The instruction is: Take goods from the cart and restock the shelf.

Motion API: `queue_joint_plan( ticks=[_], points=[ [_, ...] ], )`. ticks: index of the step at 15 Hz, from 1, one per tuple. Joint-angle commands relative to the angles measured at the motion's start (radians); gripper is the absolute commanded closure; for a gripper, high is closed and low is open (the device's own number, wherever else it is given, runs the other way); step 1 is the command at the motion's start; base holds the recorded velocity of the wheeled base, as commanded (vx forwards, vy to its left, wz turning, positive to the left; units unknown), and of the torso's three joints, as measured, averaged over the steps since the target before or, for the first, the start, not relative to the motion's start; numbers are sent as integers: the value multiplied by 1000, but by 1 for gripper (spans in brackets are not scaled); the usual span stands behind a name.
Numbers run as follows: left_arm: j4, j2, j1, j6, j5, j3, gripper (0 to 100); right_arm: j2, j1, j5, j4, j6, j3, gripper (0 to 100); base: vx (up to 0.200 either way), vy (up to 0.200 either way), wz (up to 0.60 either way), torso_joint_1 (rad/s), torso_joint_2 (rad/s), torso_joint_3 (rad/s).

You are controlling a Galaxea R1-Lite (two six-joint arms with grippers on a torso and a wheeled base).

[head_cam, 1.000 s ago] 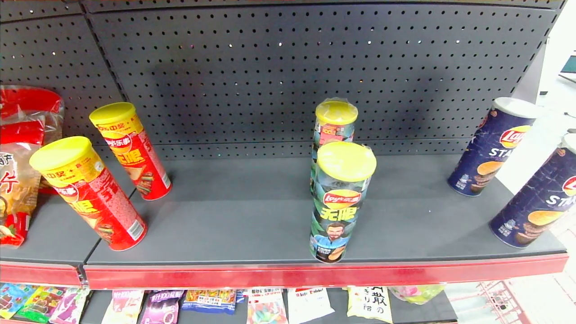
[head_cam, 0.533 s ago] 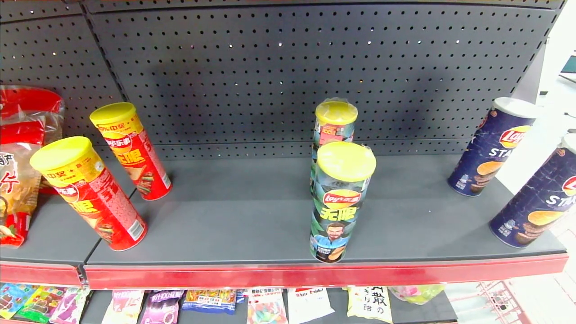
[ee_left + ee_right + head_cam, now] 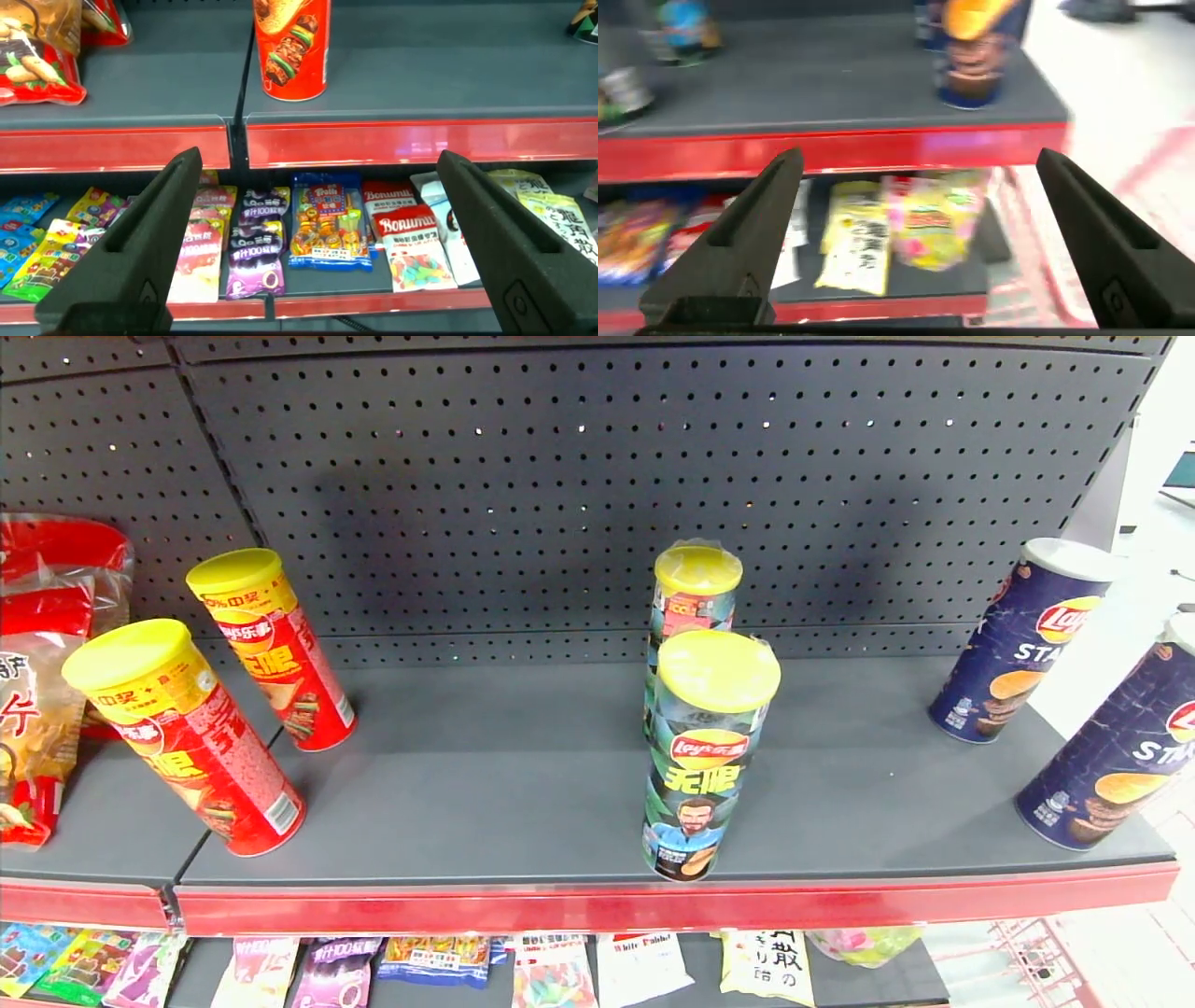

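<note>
Here, six chip cans [image 3: 707,747] on the shelf [image 3: 504,784]; left gripper [image 3: 318,159] and right gripper [image 3: 917,157] released, empty.

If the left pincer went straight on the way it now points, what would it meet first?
Likely the red shelf edge, or the snack bags just beneath it; depth is unclear.

The shelf [image 3: 523,803] carries two red cans [image 3: 187,737] [image 3: 273,649], two green cans [image 3: 709,751] [image 3: 693,588] and two blue cans [image 3: 1022,644] [image 3: 1116,756], six in all. At its left end sit at least two red bags [image 3: 33,709]; the edge cuts them off, so the full count is unclear. On the lower shelf [image 3: 887,982] lie about ten packets [image 3: 434,959], most only partly visible.
</note>
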Motion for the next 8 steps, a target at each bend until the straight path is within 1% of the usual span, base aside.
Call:
queue_joint_plan(
  ticks=[1,2,3,4,8],
  points=[
    [0,1,0,-2,0,0,0,1,0,50,-5,-40,11,0,0,0,0,0,0,0],
    [0,1,0,-2,0,0,0,1,0,38,18,-59,11,0,0,0,0,0,0,0],
    [0,1,0,-2,0,0,0,1,0,2,44,-22,9,0,0,0,0,0,0,0],
    [0,1,0,-2,0,0,0,1,0,-22,42,23,9,0,0,0,0,0,0,0],
    [0,1,0,-2,0,0,0,1,0,-27,39,12,11,0,0,0,0,0,0,0]
  ],
)
